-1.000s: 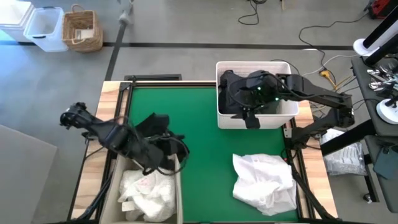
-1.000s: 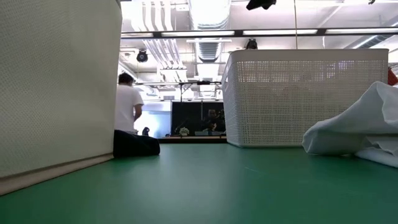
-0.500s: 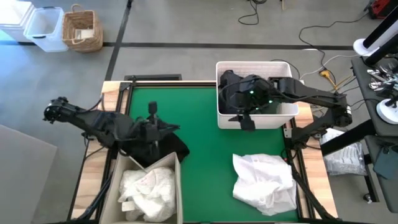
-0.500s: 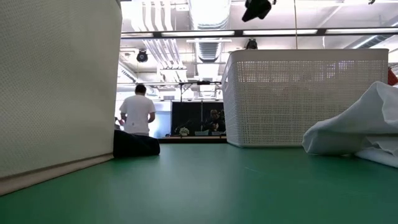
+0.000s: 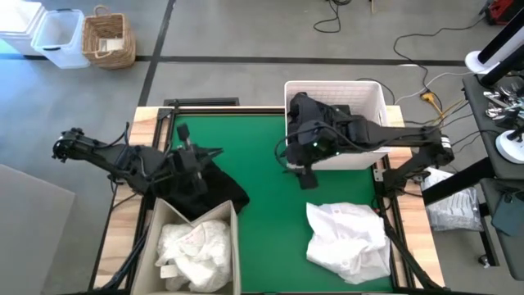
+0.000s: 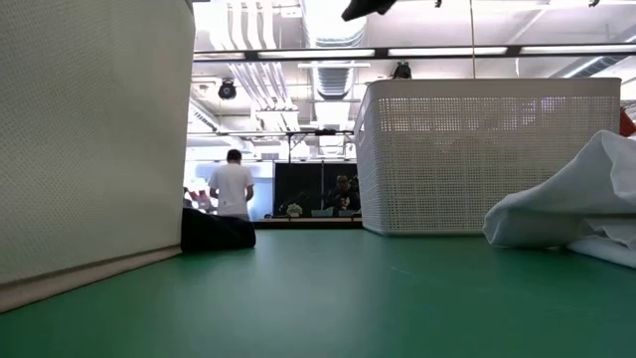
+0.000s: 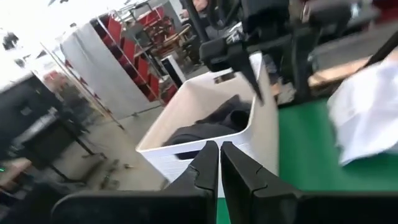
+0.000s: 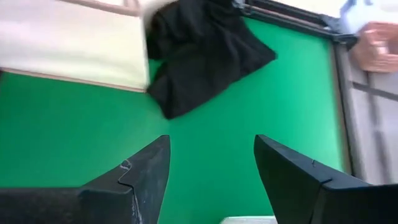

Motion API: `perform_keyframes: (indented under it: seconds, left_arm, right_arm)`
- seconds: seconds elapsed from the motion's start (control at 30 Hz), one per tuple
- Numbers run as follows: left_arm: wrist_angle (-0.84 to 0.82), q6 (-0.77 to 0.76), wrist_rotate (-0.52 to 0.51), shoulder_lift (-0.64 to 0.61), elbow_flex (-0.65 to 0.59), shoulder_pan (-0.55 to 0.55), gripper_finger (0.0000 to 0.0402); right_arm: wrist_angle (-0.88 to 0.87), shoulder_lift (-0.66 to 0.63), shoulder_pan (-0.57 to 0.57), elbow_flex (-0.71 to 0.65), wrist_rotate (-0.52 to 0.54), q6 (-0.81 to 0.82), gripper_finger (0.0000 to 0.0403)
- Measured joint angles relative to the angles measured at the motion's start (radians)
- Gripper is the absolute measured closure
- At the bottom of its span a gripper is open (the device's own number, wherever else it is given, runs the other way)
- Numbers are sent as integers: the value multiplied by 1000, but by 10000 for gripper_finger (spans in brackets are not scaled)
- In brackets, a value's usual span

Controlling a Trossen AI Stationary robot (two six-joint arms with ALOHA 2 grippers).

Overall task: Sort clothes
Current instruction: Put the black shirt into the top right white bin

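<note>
A black garment [image 5: 223,190] lies crumpled on the green table against the far end of the beige bin [image 5: 235,220]; it also shows in the low view [image 6: 217,231] and the right wrist view [image 8: 199,50]. My left gripper [image 5: 184,136] is shut and empty, raised above the far part of the garment. My right gripper [image 5: 304,168] is open and empty above the table, beside the near-left corner of the white basket [image 5: 372,88]. Dark clothes [image 5: 315,111] lie in the basket. White clothes [image 5: 192,250] fill the bin. A white garment pile [image 5: 348,238] lies on the table at the near right.
The basket stands at the table's far right and the bin at its near left corner. Bare green surface [image 5: 266,205] lies between the black garment and the white pile. A person [image 6: 233,189] stands in the room beyond the table.
My right gripper has come out from over the basket toward the table's left and near edge, and now hangs over the green surface. My left gripper has drawn back above the black garment toward the table's far left. The garment lies on the table.
</note>
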Motion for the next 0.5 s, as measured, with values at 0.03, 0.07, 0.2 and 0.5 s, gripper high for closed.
perform_keyframes:
  seconds: [0.03, 0.07, 0.2, 0.5]
  left_arm:
    - [8, -35, 2, -2, -5, -1, 401]
    - [13, -74, 3, -4, -7, -1, 401]
    - [14, -144, 2, 8, -19, 0, 401]
    - [8, -196, -88, 46, -27, -1, 401]
  right_arm:
    - [14, 10, 9, 0, 30, -3, 180]
    - [37, 21, 17, 0, 55, -5, 181]
    - [103, 71, 45, 0, 146, -12, 181]
    - [196, 194, 82, 0, 288, 58, 181]
